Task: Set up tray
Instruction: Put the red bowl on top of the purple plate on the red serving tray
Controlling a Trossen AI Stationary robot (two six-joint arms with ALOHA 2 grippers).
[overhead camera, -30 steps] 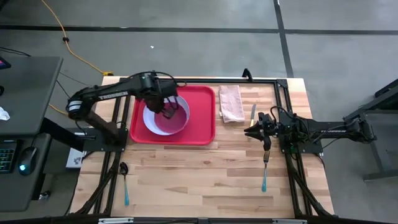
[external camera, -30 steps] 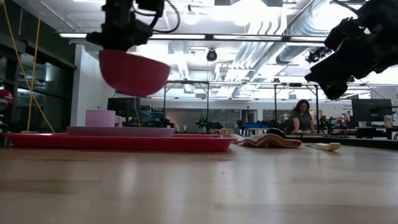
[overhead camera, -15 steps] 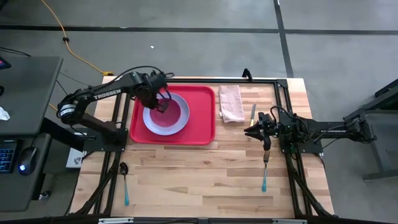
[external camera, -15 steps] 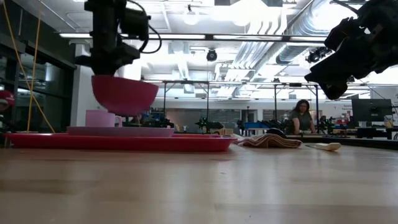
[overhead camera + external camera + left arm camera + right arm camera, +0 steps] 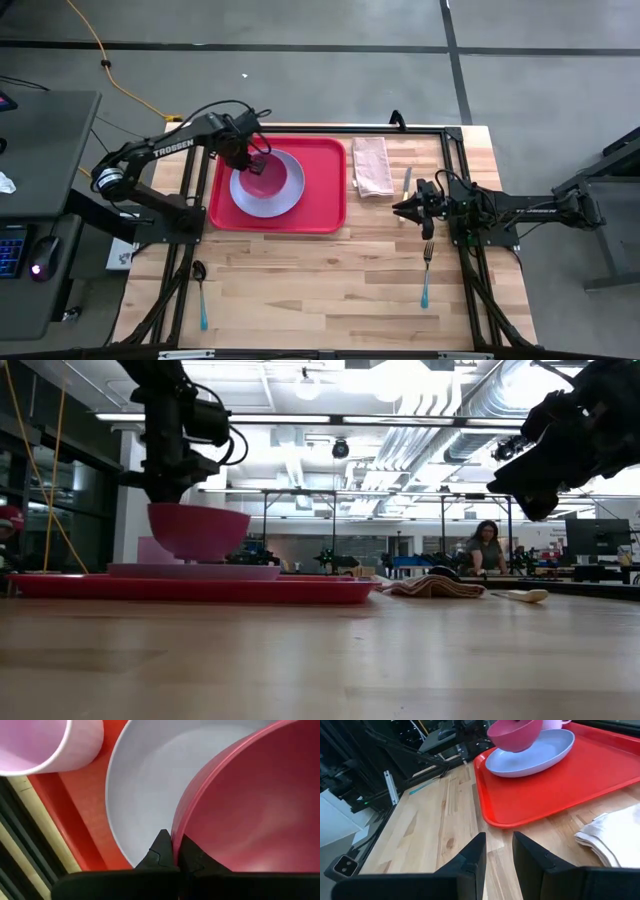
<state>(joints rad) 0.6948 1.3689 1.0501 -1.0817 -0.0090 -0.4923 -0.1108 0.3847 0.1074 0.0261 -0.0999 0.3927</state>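
Tabletop tray (image 5: 325, 190) beneath left gripper (image 5: 256, 166)

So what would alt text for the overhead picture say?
The left gripper holds a pink bowl by its rim, low over a lavender plate on the red tray. The right gripper waits beside a napkin.

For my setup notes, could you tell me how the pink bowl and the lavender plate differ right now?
The pink bowl is deep and dark pink; the lavender plate is shallow, pale and wider. The bowl is gripped by its rim in the shut left gripper, just above the plate; the plate lies flat on the red tray, untouched. Both are round and over the tray.
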